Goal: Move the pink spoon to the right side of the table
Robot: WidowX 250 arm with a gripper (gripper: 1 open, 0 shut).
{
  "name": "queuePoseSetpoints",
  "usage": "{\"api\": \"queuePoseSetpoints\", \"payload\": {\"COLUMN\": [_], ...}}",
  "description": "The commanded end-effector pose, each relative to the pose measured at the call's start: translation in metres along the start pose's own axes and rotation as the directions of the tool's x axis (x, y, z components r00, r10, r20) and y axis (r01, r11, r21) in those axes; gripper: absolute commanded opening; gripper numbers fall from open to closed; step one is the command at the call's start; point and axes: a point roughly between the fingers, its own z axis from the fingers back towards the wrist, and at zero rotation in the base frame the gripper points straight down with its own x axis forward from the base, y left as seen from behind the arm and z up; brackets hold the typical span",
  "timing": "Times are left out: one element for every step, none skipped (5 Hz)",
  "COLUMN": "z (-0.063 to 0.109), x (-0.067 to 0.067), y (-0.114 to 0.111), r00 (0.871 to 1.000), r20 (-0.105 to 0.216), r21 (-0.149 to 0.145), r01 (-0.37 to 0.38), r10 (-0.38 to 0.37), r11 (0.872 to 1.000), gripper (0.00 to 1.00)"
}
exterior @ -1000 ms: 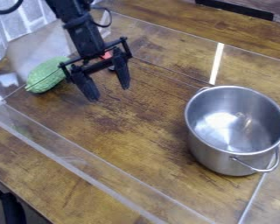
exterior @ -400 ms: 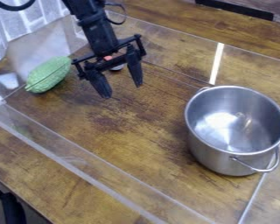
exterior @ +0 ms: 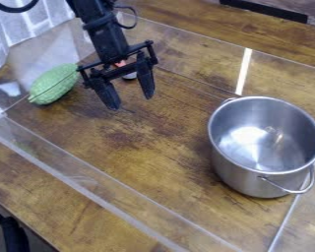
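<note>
My gripper (exterior: 127, 95) hangs over the left-middle of the dark wood table (exterior: 147, 148), its black fingers (exterior: 106, 95) pointing down. A small pinkish-red piece, the pink spoon (exterior: 118, 68), lies on the tabletop behind the gripper. The jaws stand fairly wide apart with nothing held between them. The spoon's greyish end is just visible.
A green ridged oval object (exterior: 51, 85) lies just left of the gripper. A steel pot (exterior: 263, 146) with a handle stands at the right. Low clear plastic strips (exterior: 82, 175) edge the table. A light cloth lies at the back left.
The gripper, empty, moved right between the earliest and middle frames, then shifted slightly back left. The pot and the green object have not moved.
</note>
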Motion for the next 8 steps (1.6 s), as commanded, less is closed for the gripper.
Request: {"api": "queuePoseSetpoints", "payload": {"z": [0.014, 0.012, 0.009, 0.005, 0.001, 0.005, 0.009, 0.018], "x": [0.011, 0.011, 0.010, 0.011, 0.011, 0.008, 0.004, -0.005], "y": [0.011, 0.010, 0.010, 0.007, 0.004, 0.006, 0.010, 0.016], "r00": [0.998, 0.998, 0.998, 0.997, 0.997, 0.994, 0.991, 0.984], "r20": [0.061, 0.056, 0.052, 0.051, 0.049, 0.040, 0.029, 0.015], "r21": [-0.011, -0.004, 0.008, 0.018, 0.027, 0.040, 0.047, 0.026], "r01": [-0.001, 0.020, 0.041, 0.053, 0.066, 0.099, 0.132, 0.176], "r10": [0.002, -0.020, -0.041, -0.054, -0.067, -0.100, -0.133, -0.177], "r11": [1.000, 1.000, 0.999, 0.998, 0.997, 0.994, 0.990, 0.984], "gripper": [0.00, 0.00, 0.00, 0.00, 0.00, 0.00, 0.00, 1.00]}}
